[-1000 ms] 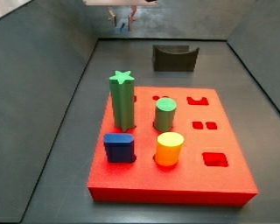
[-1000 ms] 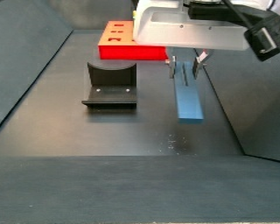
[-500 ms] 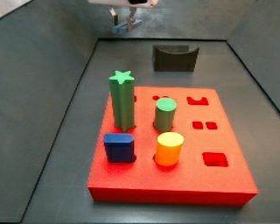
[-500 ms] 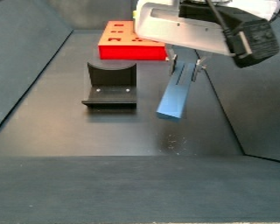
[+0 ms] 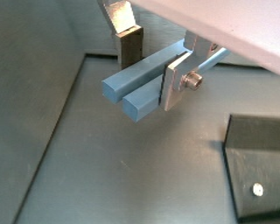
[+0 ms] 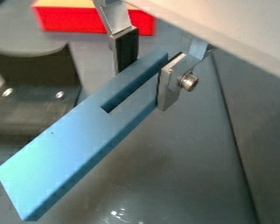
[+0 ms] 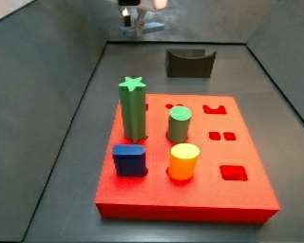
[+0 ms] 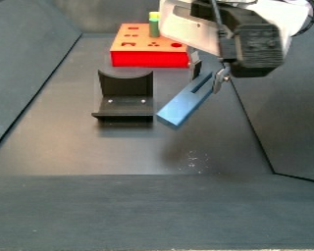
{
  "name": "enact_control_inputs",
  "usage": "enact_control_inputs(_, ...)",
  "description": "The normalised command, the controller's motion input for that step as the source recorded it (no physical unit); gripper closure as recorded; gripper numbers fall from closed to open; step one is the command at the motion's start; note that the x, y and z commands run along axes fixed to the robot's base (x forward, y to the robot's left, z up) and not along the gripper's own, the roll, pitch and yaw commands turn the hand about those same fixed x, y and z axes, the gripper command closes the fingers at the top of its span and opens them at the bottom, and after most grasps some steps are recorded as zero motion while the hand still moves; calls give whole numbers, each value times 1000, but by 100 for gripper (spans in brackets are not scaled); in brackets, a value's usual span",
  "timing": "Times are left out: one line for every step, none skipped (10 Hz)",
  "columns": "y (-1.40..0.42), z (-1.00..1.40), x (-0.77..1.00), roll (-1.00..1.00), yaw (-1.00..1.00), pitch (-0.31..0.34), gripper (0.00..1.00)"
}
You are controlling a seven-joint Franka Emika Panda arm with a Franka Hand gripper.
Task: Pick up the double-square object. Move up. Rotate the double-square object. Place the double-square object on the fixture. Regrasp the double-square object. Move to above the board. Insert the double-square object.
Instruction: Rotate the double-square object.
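My gripper (image 8: 220, 75) is shut on the double-square object (image 8: 187, 102), a long slim grey-blue bar, and holds it in the air. The bar is about level, its free end pointing toward the fixture (image 8: 123, 94) and hanging just beside it. In both wrist views the fingers (image 5: 177, 79) (image 6: 122, 48) clamp the bar (image 5: 136, 83) (image 6: 84, 149) near one end. The fixture also shows in both wrist views (image 5: 261, 166) (image 6: 31, 79). The red board (image 7: 212, 195) lies in front of the fixture (image 7: 190, 63); my gripper (image 7: 140, 19) is at the far end, above the floor.
On the board stand a green star post (image 7: 133, 109), a green cylinder (image 7: 180, 124), a yellow-orange cylinder (image 7: 182, 161) and a short dark-blue block (image 7: 129, 159). Open cut-outs (image 7: 232, 173) lie on the board's right side. Sloped grey walls (image 7: 47, 114) enclose the floor.
The wrist has turned. The bar has swung sideways, its free end moving toward the fixture. The grip has stayed shut.
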Motion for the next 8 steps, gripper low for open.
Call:
enact_control_inputs(23, -31, 31, -5, -1000, -6, 100)
enact_control_inputs(23, -31, 31, -5, -1000, -7, 100)
enact_control_inputs(23, -31, 31, -6, -1000, -7, 100)
enact_control_inputs(23, -31, 31, -6, -1000, -7, 100)
enact_control_inputs(23, -31, 31, -6, -1000, -7, 100)
enact_control_inputs(23, -31, 31, -6, -1000, -8, 100)
enact_control_inputs(23, -31, 31, -6, -1000, -8, 100)
enact_control_inputs(23, -31, 31, -7, -1000, -8, 100)
